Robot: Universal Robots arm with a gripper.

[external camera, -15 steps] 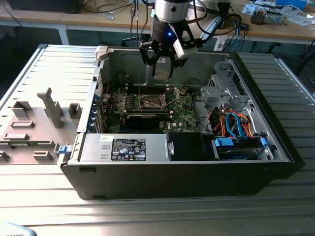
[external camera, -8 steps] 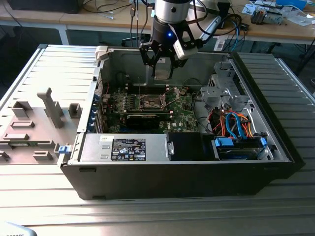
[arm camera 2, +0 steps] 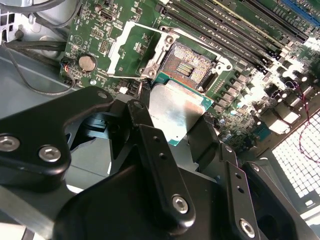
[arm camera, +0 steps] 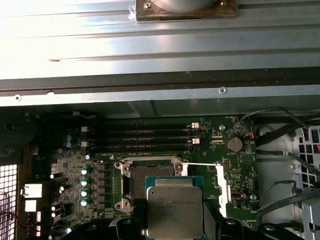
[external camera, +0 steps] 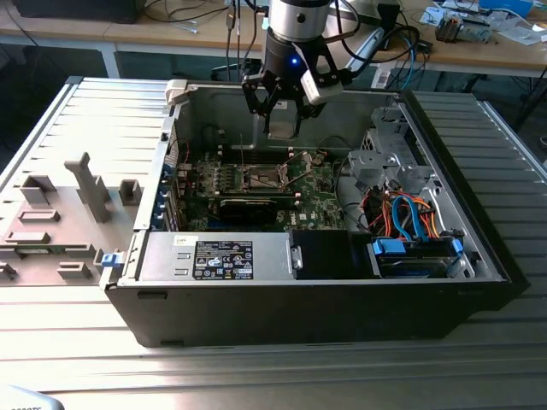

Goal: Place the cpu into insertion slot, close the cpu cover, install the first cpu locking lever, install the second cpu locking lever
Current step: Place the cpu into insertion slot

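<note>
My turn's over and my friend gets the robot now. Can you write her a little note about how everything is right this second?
Claw: shut on the cpu, holding it up inside the open computer case.
Insertion slot: empty, with its contacts showing. In both wrist views the cpu hovers close by it, not in it.
Cpu cover: swung open, off the slot.
Done: the cpu is in the claw and has been brought to the slot.
Not yet done: setting the cpu into the slot and closing the cover.
</note>
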